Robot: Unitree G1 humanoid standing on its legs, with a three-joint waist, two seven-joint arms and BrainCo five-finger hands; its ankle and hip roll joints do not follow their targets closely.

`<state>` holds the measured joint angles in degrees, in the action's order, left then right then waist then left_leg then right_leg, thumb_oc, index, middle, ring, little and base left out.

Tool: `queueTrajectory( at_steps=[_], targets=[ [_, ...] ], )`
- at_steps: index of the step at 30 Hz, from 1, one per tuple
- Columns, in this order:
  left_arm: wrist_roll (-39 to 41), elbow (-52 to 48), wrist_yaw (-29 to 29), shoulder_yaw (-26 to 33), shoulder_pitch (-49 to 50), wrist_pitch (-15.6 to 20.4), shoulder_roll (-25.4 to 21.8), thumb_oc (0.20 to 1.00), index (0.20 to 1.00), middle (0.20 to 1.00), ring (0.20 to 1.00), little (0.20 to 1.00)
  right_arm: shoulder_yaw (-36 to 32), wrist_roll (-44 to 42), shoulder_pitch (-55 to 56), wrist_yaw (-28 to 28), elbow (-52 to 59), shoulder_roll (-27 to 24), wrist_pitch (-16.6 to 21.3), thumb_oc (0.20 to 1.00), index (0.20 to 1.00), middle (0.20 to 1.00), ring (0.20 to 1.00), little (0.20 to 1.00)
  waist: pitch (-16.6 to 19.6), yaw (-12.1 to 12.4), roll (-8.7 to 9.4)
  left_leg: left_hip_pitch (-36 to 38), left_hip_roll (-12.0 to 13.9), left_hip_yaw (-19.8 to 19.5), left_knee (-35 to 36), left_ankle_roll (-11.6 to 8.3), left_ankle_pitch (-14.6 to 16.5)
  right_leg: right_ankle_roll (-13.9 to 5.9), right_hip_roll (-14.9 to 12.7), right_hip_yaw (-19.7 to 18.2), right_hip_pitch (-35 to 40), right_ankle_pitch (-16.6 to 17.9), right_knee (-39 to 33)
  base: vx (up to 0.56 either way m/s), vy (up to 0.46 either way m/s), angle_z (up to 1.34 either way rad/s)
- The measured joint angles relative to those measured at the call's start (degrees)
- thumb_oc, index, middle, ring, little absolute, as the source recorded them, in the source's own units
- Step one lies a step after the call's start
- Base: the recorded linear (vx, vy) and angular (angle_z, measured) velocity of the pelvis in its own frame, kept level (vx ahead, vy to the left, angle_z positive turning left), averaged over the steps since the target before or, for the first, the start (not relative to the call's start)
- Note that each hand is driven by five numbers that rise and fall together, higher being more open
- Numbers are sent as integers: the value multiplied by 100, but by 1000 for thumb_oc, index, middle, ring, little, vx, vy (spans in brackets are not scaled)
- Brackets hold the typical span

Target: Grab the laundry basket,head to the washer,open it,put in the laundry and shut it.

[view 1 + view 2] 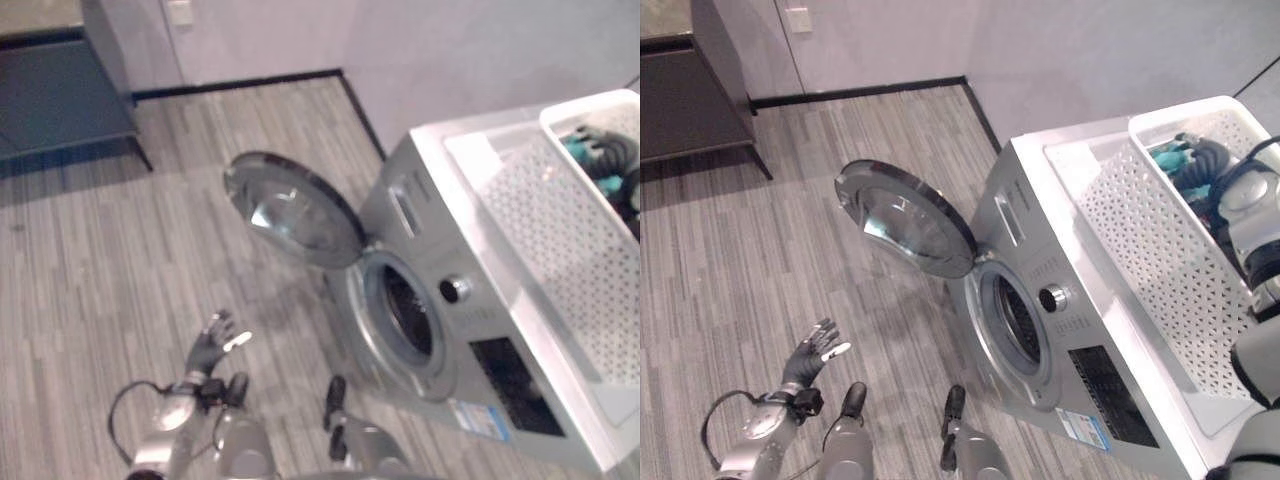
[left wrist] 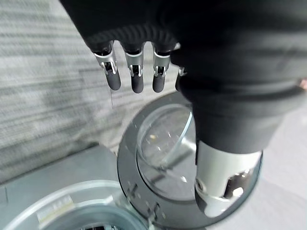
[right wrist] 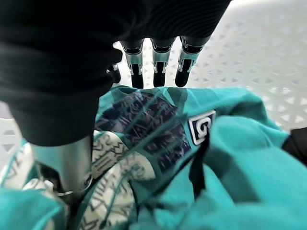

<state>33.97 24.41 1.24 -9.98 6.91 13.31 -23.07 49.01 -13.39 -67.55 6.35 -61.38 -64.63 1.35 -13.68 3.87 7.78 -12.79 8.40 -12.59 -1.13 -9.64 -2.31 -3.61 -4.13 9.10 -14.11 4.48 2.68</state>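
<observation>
The washer door hangs open for loading, so the right robot hand reaches, fingers straight, over teal laundry in the basket atop it, while the left robot hand idles, fingers spread.

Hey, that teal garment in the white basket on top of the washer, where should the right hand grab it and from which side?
Probably from straight above, on the raised bunched folds of the teal garment. It lies crumpled low in the white basket, whose walls block any sideways approach. The right hand hangs just over it, fingers straight, so curling down onto a top fold looks easiest.
</observation>
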Motion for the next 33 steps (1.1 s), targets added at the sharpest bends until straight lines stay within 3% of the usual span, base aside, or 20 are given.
queueTrajectory(
  at_steps=[4, 12, 13, 14, 21, 24, 33],
  targets=[
    [6, -5, 3, -28, -1, 1, 12, 1000, 1000, 1000, 1000, 1000, -259, 4, -67, -7, -263, -7, 32, 1000, 1000, 1000, 1000, 1000, -86, 31, -149, -82, 4, -112, 15, 19, -13, -9, 0, 104, -36, -9, 30, -19, -30, 11],
    [112, -24, 6, -120, -28, -4, 29, 1000, 1000, 1000, 1000, 1000, -432, 233, 49, 115, -493, -132, 25, 1000, 1000, 1000, 1000, 1000, -106, 102, -217, -324, 15, -330, 26, 105, -97, 74, -38, 269, -402, -238, 550, 3, -36, 12],
    [113, -24, 7, -126, -29, -4, 30, 1000, 1000, 1000, 1000, 1000, -452, 233, 101, 118, -487, -143, 13, 539, 539, 539, 539, 539, -102, 104, -211, -321, 20, -364, 25, 107, -98, 90, -41, 288, -421, -290, 629, 2, -38, 13],
    [113, -25, 7, -126, -27, -2, 31, 1000, 1000, 1000, 1000, 1000, -490, 230, 228, 121, -350, -215, -23, 200, 200, 200, 200, 200, -94, 126, -200, -324, 41, -372, 44, 107, -97, 119, -41, 299, -482, -375, 765, 1, -28, 8],
    [113, -41, 13, -305, -98, 4, 49, 1000, 1000, 1000, 1000, 1000, -613, 197, 439, 124, 207, -428, 31, 200, 200, 200, 200, 200, -26, 163, -180, -322, 136, -348, 111, 163, -136, 223, -10, 321, -684, -525, 1091, -3, -2, -2],
    [112, -47, 9, -305, -168, 16, 85, 1000, 1000, 1000, 1000, 1000, -480, 207, 620, 599, 183, -436, -56, 200, 200, 200, 200, 200, -15, 179, -172, -322, 174, -354, 111, 167, -139, 252, 24, 333, -689, -543, 1115, 0, 0, 0],
    [111, -43, -146, -236, -192, 18, 87, 1000, 1000, 1000, 1000, 1000, -680, 199, 668, 275, -59, -307, -72, 200, 200, 200, 200, 200, -13, 129, -176, -310, 182, -308, 109, 168, -140, 282, 32, 316, -692, -527, 1114, 0, 0, 0]
  ],
)
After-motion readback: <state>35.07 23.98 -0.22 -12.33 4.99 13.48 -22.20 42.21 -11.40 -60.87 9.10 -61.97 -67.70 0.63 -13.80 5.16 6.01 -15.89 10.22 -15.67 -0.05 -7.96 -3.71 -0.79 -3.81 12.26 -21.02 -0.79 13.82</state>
